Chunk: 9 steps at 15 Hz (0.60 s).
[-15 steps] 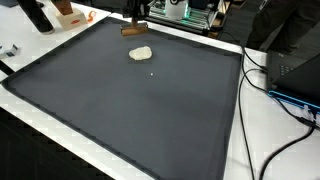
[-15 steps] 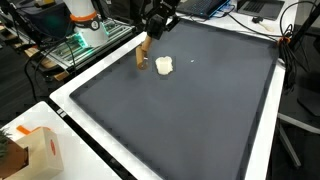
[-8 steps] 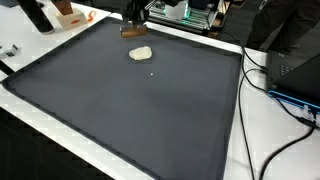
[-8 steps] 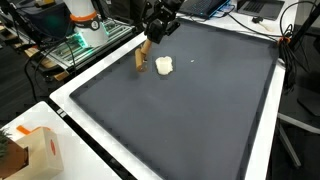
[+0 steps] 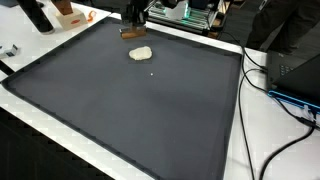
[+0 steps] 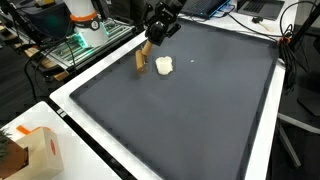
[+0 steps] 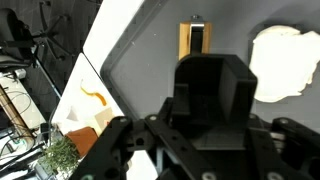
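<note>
Gripper (image 6: 153, 35) hangs over the far edge of the dark mat (image 6: 200, 110), fingers pointing down toward it. We cannot tell whether the jaws stand wide or narrow. In both exterior views the fingers merge into one dark mass, and in the wrist view the black housing covers them.

Wooden roller (image 6: 142, 58): held by its handle in the jaws, raised over the mat. As far as we can judge its handle is between the fingertips. In the wrist view the wooden roller (image 7: 195, 40) lies straight ahead of the jaws, beyond the housing, with a dark strip down its middle. The views disagree on its shape, so we cannot say how it is tilted.

Cream lump (image 6: 164, 65): on the mat just beside the roller, on the side away from the mat's edge, and clear of the jaws. In the wrist view the cream lump (image 7: 276, 62) sits to one side of the jaw line, with a narrow strip of mat between it and the roller.
</note>
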### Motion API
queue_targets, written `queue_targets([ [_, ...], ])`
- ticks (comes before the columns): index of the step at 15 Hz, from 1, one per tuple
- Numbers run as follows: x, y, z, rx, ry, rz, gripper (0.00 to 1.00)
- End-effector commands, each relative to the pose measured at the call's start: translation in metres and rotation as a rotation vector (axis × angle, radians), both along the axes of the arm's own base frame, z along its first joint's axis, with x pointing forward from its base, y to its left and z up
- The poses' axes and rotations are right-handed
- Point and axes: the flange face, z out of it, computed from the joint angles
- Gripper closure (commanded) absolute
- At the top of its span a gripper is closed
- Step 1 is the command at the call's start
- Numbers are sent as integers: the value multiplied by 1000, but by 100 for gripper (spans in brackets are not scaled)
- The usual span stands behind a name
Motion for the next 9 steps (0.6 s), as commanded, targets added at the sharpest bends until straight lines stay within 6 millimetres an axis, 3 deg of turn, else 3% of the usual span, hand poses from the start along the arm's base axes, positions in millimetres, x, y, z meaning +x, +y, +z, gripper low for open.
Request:
queue_targets([
  [1, 4, -4, 0, -11, 11, 30, 76],
  [9, 4, -11, -1, 23, 30, 59, 76],
])
